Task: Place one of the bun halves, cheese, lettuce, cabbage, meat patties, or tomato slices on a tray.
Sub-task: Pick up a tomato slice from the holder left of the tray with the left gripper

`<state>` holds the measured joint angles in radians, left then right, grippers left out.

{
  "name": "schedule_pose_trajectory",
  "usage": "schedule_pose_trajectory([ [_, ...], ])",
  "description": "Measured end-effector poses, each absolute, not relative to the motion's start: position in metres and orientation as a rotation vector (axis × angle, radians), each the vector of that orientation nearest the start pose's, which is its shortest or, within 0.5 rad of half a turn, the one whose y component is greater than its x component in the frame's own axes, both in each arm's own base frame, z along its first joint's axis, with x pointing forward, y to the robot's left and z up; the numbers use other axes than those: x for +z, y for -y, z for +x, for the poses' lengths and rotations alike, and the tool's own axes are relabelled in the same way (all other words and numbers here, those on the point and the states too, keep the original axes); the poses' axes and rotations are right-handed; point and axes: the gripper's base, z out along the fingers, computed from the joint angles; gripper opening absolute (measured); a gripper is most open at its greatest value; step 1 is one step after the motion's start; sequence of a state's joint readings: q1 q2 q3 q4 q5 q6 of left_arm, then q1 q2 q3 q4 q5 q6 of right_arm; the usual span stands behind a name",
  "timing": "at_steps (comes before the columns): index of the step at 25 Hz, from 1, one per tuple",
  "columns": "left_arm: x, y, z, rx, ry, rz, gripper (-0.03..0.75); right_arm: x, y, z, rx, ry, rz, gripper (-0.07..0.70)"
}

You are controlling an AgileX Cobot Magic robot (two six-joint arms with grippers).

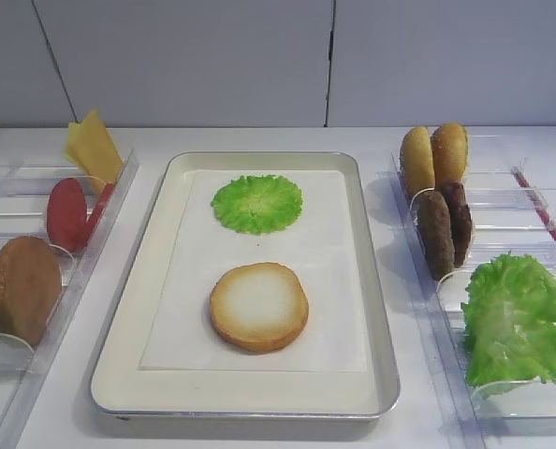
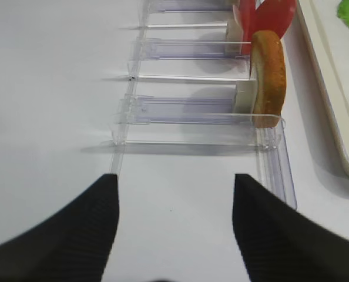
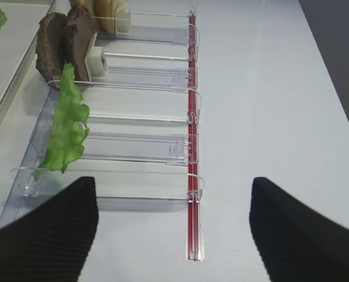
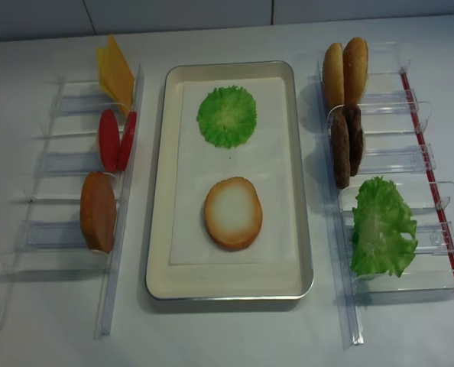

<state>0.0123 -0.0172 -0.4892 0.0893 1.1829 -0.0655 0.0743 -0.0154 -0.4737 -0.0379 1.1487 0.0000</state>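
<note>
White tabletop, tray central; left gripper part open and right gripper open, both empty. Take tomato slices left of tray squarely.

Centre frame sits the tray, and on its paper a bun half lies in the lower part with a lettuce round above it. Over on the left, a clear rack stands its pieces on edge: cheese at the top, tomato slices below, another bun lowest. On the right, a second rack (same upright arrangement) carries two buns uppermost, meat patties in the middle, leaf lettuce at the bottom.
</note>
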Motion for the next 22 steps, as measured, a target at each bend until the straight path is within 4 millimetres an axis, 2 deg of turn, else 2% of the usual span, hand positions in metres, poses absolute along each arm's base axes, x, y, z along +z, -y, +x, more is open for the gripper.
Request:
schedule_pose_trajectory([
  [17, 0.265, -0.007, -0.012, 0.086, -2.151, -0.079, 0.409, 0.263, 0.004, -0.008, -0.003, -2.141, -0.076, 0.551],
  [20, 0.274, -0.004, -0.011, 0.066, -2.081, -0.031, 0.409, 0.263, 0.004, -0.008, -0.003, -2.141, -0.076, 0.551],
  [22, 0.283, 0.005, -0.01, -0.006, -2.014, 0.077, 0.409, 0.263, 0.004, -0.008, -0.003, -2.141, -0.076, 0.551],
])
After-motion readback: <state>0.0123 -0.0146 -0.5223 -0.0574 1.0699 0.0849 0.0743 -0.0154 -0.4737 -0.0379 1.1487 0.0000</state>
